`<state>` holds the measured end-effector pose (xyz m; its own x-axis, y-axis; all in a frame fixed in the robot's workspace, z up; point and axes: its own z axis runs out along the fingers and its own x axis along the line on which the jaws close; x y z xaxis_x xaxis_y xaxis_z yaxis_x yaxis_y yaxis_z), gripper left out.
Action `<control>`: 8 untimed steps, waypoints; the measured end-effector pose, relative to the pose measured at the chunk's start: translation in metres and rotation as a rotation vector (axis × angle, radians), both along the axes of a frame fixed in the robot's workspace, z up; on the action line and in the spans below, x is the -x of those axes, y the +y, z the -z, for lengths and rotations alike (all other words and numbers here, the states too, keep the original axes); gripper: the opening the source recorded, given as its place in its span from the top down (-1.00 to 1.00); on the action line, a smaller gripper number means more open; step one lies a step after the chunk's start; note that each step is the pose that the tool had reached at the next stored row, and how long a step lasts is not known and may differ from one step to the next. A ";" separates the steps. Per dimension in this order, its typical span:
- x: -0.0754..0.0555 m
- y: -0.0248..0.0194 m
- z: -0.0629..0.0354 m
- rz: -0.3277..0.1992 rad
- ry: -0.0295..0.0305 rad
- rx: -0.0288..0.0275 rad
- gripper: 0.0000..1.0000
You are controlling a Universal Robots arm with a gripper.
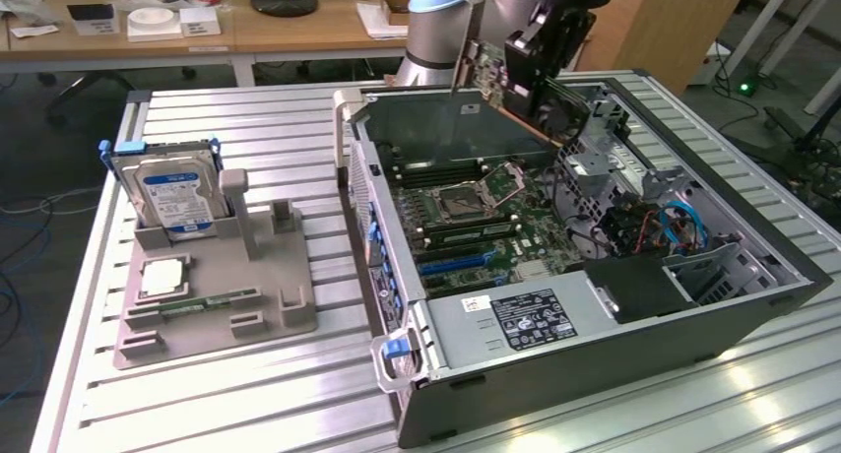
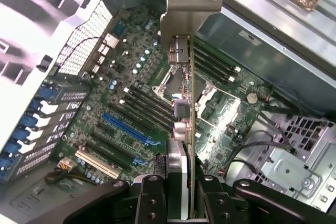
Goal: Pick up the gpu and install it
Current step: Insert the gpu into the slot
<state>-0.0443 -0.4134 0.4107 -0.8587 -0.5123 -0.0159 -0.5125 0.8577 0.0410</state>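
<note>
My gripper point(image 1: 537, 59) is shut on the gpu point(image 1: 558, 103), a dark green card with a black cooler. It hangs tilted above the far end of the open computer case point(image 1: 736, 305). In the wrist view the gpu point(image 2: 184, 129) appears edge-on between my two black fingers point(image 2: 149, 198), its silver bracket point(image 2: 189, 3) at the end away from the gripper point(image 2: 181, 200). Below the card lies the motherboard point(image 2: 126, 93) with a blue expansion slot point(image 2: 126, 127) and a white slot point(image 2: 97, 163). The card is clear of the board and touches no slot.
A grey parts holder point(image 1: 263, 315) on the exterior view's left carries a silver hard drive point(image 1: 171, 192), a processor point(image 1: 164, 276) and a memory stick point(image 1: 211, 300). Inside the case are a power supply point(image 1: 526, 320), blue cables point(image 1: 683, 222) and a drive cage point(image 1: 612, 118).
</note>
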 end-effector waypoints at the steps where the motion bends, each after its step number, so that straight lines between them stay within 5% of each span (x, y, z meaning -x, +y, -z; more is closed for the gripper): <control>1: 0.000 0.0000 0.0000 -0.026 0.0000 0.0000 0.44; 8: 0.000 -0.0001 0.0000 -0.122 0.0000 0.0000 0.44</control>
